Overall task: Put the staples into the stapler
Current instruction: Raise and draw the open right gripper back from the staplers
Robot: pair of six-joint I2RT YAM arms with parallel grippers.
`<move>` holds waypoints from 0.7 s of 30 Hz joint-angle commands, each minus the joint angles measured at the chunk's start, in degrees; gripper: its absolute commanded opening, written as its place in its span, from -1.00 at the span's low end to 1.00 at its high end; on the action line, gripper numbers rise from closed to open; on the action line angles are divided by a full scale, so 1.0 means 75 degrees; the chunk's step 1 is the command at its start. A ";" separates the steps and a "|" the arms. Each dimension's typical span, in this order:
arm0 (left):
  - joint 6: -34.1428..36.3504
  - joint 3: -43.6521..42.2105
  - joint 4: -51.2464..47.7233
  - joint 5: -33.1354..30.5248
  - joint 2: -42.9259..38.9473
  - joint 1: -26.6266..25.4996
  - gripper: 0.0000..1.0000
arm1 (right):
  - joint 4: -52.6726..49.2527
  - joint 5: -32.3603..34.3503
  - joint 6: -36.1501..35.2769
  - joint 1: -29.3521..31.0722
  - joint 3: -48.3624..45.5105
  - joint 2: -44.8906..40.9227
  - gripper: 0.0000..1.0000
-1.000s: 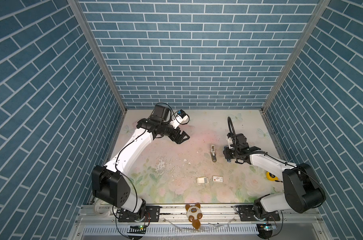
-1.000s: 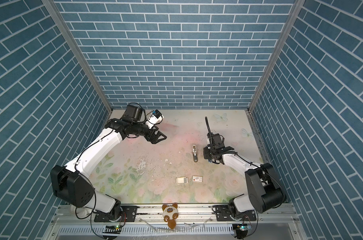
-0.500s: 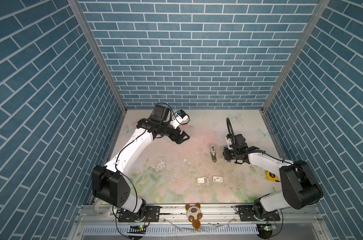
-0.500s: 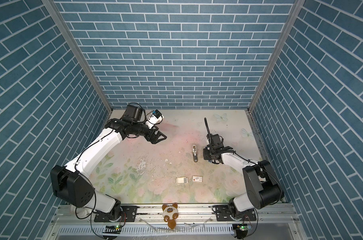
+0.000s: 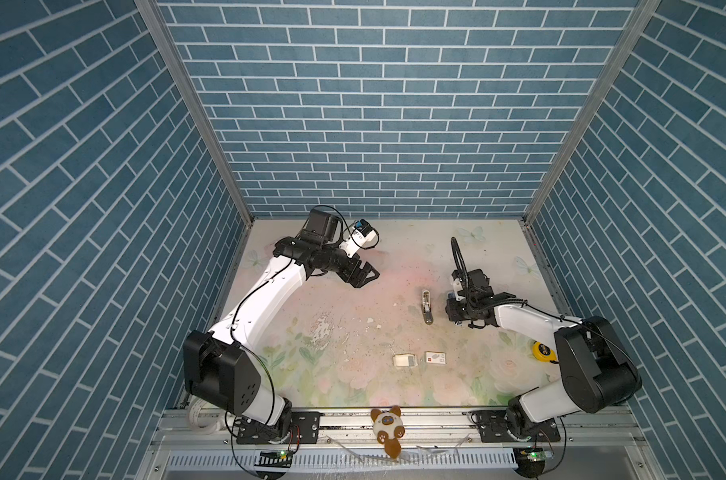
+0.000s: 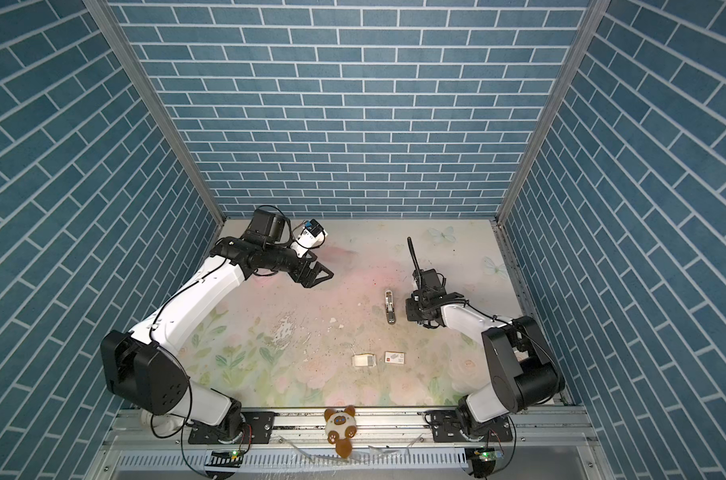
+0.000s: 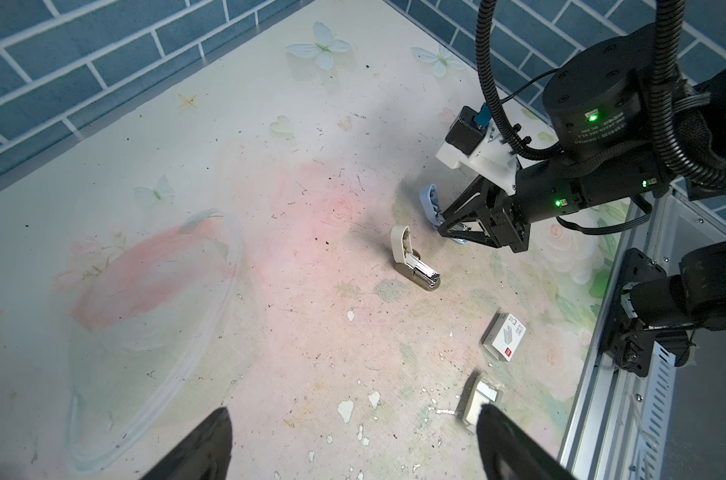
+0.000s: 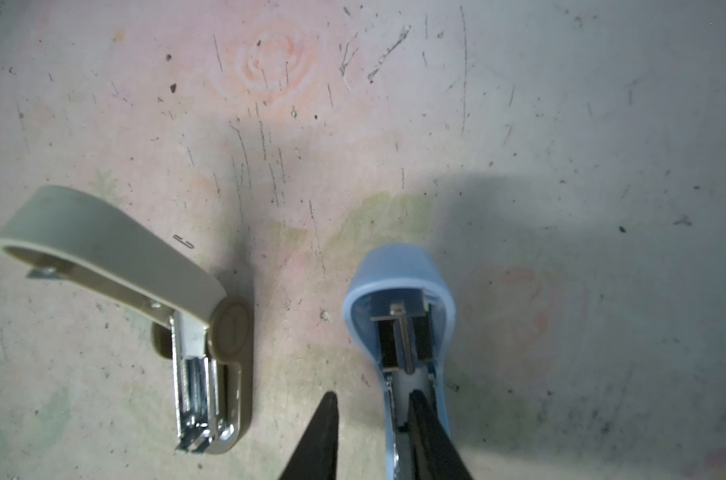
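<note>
Part open over a blue stapler (image 8: 398,266) clear only in wrist views, right jaws contrast with gaping left jaws.

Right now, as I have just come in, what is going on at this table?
The right gripper is part open over a light blue stapler whose lid stands open. Beside it, a beige stapler lies open on the table. The left gripper hangs open over the back middle of the table and holds nothing. The white staple tray and its sleeve lie side by side near the front edge, with neither gripper near them. Neither arm holds any staples yet.
</note>
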 commanded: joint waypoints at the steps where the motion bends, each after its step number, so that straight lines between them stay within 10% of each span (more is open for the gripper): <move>1: 0.0057 0.0003 -0.0005 -0.0004 -0.0053 0.0036 0.86 | -0.0191 0.0002 -0.0289 0.0032 0.0006 -0.0108 -0.39; 21: -0.0028 0.0166 -0.0014 -0.0587 -0.0022 0.0034 0.87 | -0.2161 -0.0828 0.0645 0.0352 0.0537 -0.2212 -0.43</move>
